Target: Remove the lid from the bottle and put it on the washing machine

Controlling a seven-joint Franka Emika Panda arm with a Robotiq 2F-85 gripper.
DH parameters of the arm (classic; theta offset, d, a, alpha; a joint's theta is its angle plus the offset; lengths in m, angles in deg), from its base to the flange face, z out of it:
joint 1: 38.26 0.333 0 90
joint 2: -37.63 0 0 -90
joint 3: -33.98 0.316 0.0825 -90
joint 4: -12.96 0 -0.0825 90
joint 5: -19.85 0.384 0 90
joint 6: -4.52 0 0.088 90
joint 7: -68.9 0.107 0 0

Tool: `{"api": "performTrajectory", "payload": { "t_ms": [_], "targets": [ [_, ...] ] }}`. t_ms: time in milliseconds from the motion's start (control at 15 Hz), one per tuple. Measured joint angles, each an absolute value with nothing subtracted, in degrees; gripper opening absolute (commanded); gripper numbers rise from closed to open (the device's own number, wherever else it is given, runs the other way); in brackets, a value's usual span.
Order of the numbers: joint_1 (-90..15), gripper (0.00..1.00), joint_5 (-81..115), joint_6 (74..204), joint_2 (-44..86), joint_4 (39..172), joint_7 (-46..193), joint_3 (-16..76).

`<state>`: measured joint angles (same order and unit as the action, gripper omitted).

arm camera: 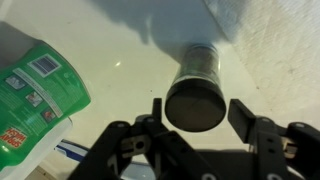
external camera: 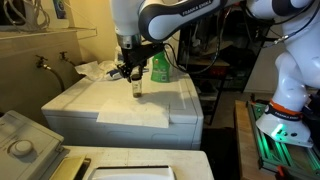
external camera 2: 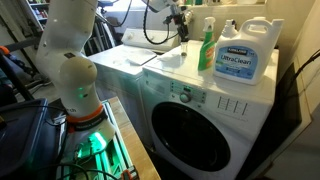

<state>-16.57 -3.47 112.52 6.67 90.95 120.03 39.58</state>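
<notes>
The small clear bottle [arm camera: 200, 62] stands upright on the washing machine's white top [external camera: 120, 100], with its dark round lid [arm camera: 194, 104] on it. My gripper [arm camera: 198, 112] is directly above the lid, fingers open on either side of it, not touching. In an exterior view the gripper [external camera: 135, 76] hangs over the bottle [external camera: 136, 89]. In an exterior view the gripper [external camera 2: 181, 22] and the bottle [external camera 2: 184, 48] show at the far end of the washing machine top [external camera 2: 150, 60].
A green spray bottle [external camera: 160, 67] [external camera 2: 206, 45] [arm camera: 35, 95] stands close beside the small bottle. A white jug with blue label [external camera 2: 246, 52] stands near it. Crumpled white cloth [external camera: 95, 70] lies at the back. A grey-white unit with a knob [external camera: 25, 140] sits in front.
</notes>
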Motion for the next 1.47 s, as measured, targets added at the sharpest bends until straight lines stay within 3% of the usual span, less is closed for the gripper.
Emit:
{"api": "performTrajectory", "payload": {
  "t_ms": [67, 133, 733, 1133, 1467],
  "targets": [
    [-16.5, 0.31, -3.5, 112.4, 6.5, 90.6, 120.0, 39.5],
    [-16.5, 0.31, -3.4, 112.2, 6.4, 90.3, 120.0, 39.4],
    [-17.3, 0.31, -0.6, 109.1, 8.0, 88.4, 120.2, 39.2],
    [-21.6, 0.31, 8.5, 112.0, 17.8, 101.1, 130.2, 38.4],
    [-20.6, 0.31, 2.7, 113.4, 25.5, 115.0, 145.6, 38.4]
  ]
}}
